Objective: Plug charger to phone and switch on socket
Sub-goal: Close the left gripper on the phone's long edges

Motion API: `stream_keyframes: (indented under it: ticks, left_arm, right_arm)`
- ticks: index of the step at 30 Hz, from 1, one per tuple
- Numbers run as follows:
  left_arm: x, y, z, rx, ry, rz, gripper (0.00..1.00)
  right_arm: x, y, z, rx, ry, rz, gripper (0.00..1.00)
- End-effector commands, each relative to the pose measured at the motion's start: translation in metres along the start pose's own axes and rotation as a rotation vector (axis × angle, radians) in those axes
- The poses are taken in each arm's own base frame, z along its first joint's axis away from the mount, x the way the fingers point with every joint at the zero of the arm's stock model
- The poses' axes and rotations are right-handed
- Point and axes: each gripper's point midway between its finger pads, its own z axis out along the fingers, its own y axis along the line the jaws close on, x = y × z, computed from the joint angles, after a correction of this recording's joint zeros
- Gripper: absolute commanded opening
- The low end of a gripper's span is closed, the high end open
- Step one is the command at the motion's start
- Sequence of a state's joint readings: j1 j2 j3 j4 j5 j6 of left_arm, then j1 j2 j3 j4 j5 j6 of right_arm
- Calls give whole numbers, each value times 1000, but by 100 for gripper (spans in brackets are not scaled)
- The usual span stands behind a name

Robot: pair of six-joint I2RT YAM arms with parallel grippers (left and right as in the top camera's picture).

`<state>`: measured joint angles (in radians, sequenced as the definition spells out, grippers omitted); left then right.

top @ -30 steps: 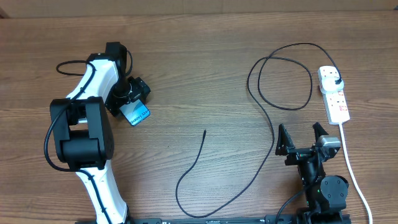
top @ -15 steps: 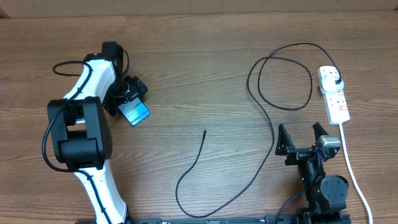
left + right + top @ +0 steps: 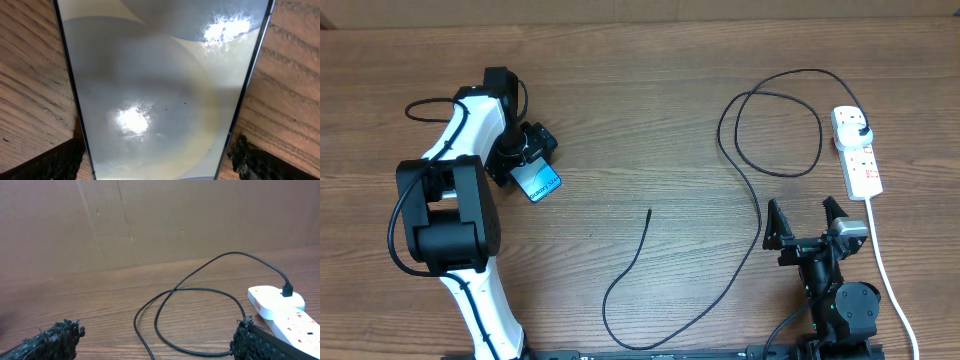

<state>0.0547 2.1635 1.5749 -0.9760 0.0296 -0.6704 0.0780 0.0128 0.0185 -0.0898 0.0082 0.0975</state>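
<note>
Barely anything changes: my left gripper (image 3: 527,157), shifted slightly left, hangs wide open astride the phone (image 3: 160,90), not clamped. My right gripper (image 3: 802,214) waits open near the power strip (image 3: 858,153); the charger (image 3: 649,215) lies mid-table, its tip unplugged.

You had little wording you could actually read. In the overhead view the phone (image 3: 538,183) carried a short line of small dark lettering across its cyan screen, starting "Galaxy S2", its last characters too small to make out. In the left wrist view the same screen (image 3: 160,90) showed only pale round shapes and glare. The socket (image 3: 860,160) bore small red marks on its white face, in the right wrist view (image 3: 280,307) too, and none was legible.
</note>
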Motion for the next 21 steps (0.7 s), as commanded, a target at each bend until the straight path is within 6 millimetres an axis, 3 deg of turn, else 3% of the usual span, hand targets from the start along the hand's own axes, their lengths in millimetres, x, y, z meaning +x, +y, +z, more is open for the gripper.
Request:
stream_keyframes:
  ticks: [1,8,14,21]
  left_arm:
    - [1,5,4,-3,11,10,99]
    - [1,5,4,-3,11,10,99]
    - [1,5,4,-3,10,10,90]
    - [1,5,4,-3,11,10,90]
  right_arm:
    - [1,-5,0,21,-9,3,100]
    - [1,-5,0,21,-9,3,100]
    - [1,-5,0,21,-9,3,100]
    - [1,-5,0,21,-9,3,100]
